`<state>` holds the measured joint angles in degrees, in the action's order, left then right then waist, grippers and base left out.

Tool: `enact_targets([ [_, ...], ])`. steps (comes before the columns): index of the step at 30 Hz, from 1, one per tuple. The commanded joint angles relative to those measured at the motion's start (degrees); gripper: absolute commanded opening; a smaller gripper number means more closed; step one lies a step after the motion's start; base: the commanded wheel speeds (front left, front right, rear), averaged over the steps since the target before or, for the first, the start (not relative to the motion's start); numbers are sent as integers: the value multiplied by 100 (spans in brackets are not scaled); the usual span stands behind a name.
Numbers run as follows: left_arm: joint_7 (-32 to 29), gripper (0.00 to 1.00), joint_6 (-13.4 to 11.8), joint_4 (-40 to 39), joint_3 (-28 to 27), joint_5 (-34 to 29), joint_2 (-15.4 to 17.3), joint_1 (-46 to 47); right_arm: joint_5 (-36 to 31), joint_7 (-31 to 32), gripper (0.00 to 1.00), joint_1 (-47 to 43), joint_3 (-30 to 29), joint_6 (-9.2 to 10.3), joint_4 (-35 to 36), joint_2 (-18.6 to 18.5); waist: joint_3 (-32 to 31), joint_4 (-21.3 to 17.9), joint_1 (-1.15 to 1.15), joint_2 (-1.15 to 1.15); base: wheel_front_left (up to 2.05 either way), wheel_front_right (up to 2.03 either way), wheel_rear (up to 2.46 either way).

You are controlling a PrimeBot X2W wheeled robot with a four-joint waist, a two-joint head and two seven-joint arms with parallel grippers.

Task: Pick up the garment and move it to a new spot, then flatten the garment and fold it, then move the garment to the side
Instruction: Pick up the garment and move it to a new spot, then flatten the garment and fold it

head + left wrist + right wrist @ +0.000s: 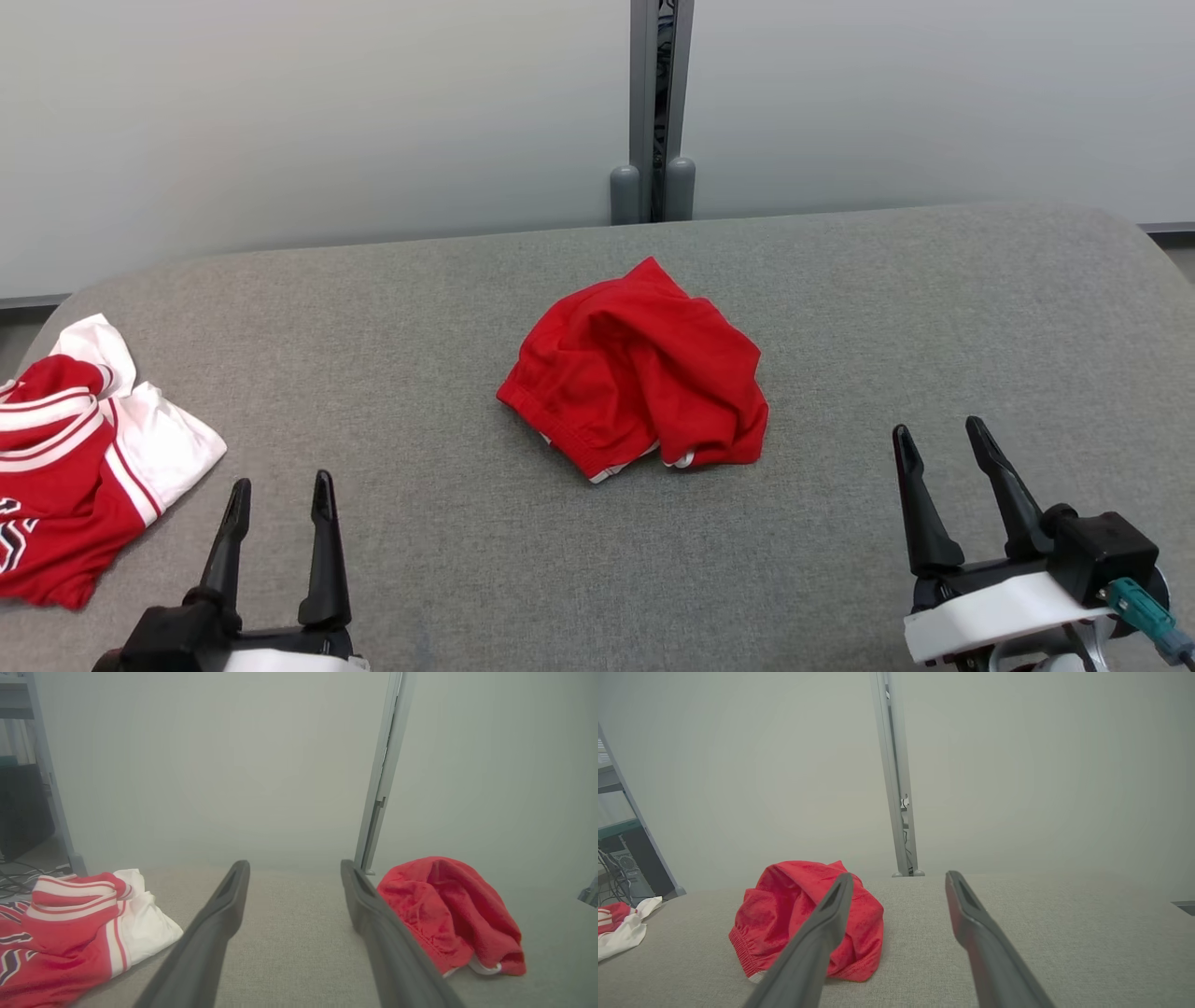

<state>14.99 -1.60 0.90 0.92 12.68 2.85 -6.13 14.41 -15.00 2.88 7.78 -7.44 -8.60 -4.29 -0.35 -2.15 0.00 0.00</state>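
My left pincer (282, 480) and right pincer (938, 427) stood wide, holding nothing. The shorts (639, 369) lay crumpled, not picked up yet.

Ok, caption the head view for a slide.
Crumpled red garment on grey surface, untouched; left gripper and right gripper open; jersey aside.

The garment (644, 373), ahead and between the left tool (282, 482) and the right tool (938, 429), is plain bright red with a thin white edge at its hem. The jersey (75, 457), out to the left of the left tool, is red with white sleeves and white stripes. The table (448, 308) is flecked grey. Both tools are black. The right one has a white shell and a teal plug (1144, 607).
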Motion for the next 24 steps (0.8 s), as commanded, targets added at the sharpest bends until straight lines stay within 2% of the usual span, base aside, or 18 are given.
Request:
enact_targets([
  [1, 20, 100, -40, 14, -7, 48, 12, -62, -16, -35, 100, -45, -10, -9, 0, -57, -15, -21, 0, 0, 0, 0, 0],
  [16, 20, 100, -81, 255, 86, 58, 12, -103, -7, -35, 100, -26, 64, -9, 4, -56, 2, -25, 0, 0, 0, 0, 0],
  [24, 19, 100, 136, 851, 608, 91, 14, 362, 28, -35, 100, 64, 118, -9, 7, -79, 151, 27, 0, 0, 0, 0, 0],
])
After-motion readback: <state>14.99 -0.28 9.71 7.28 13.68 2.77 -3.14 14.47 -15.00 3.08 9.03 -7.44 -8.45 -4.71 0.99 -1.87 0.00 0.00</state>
